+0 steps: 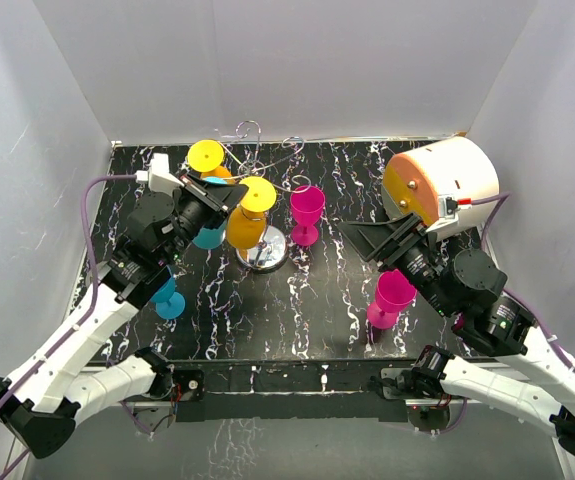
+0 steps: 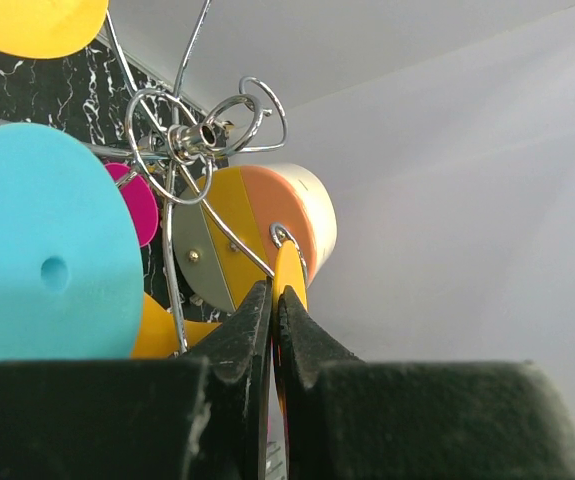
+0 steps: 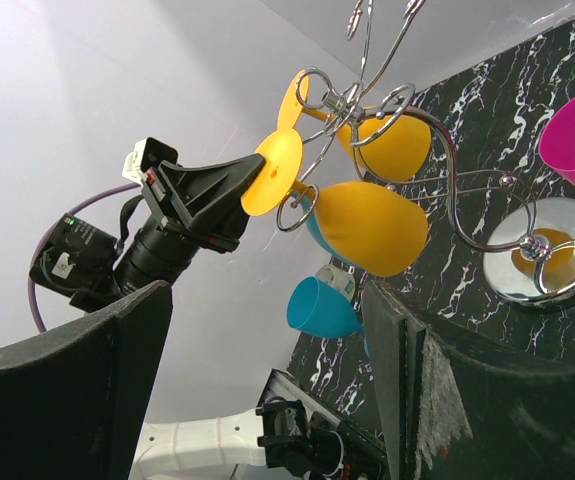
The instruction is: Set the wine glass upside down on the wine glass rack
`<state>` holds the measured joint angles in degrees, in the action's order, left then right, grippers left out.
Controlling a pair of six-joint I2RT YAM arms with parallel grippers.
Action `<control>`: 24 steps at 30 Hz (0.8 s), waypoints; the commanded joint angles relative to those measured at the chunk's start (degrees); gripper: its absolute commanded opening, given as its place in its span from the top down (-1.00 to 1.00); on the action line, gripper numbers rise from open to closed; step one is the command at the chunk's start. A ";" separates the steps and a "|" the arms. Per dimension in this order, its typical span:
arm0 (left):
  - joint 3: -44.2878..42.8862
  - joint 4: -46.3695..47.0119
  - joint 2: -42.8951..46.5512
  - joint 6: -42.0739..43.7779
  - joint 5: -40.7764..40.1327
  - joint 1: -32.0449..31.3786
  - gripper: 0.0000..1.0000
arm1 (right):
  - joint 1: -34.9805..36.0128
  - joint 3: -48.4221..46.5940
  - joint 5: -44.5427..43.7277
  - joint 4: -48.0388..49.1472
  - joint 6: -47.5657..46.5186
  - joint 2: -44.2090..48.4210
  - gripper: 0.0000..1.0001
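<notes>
While your left gripper (image 1: 219, 196) is pinched fully shut on the rim of the flat round foot of the yellow plastic wine glass (image 1: 247, 226), that glass sits tilted at the thin silver wire wine glass rack (image 2: 205, 131). Its stem appears to pass through 1 curled arm, and its bowl leans toward the central post.

If you let go before the foot bears on the wire, the glass can slip out or swing into the teal plastic glass (image 1: 210, 238) just beside it. If you pull back with the jaws closed, you can drag the rack over on its round chrome base (image 1: 264, 252).

Your right gripper (image 1: 385, 240) is spread wide and holds nothing.

The upright magenta plastic glass (image 1: 307, 208) beside the rack shows an empty bowl. You cannot see what, if anything, is inside the white-and-orange cylinder (image 1: 445, 178).
</notes>
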<state>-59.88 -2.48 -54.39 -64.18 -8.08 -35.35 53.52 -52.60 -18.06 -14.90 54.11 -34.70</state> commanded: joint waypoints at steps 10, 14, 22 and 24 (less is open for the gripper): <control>2.44 -2.95 6.86 1.25 -1.74 0.33 1.00 | 0.18 0.39 0.32 2.43 0.71 -0.11 -0.50; 2.49 -1.67 6.58 2.52 1.65 0.34 1.00 | 0.18 0.56 0.38 2.42 0.89 -0.28 -0.50; 0.67 1.10 4.16 5.53 9.77 0.38 1.00 | 0.18 0.76 0.49 1.94 1.23 -0.21 -0.49; 0.72 1.94 3.93 5.77 11.08 0.37 1.00 | 0.18 0.90 0.32 1.89 1.33 -0.04 -0.50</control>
<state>-57.32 -3.29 -50.30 -60.45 -1.65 -35.35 53.52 -52.58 -17.69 -14.94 54.83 -34.98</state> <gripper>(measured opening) 0.020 0.750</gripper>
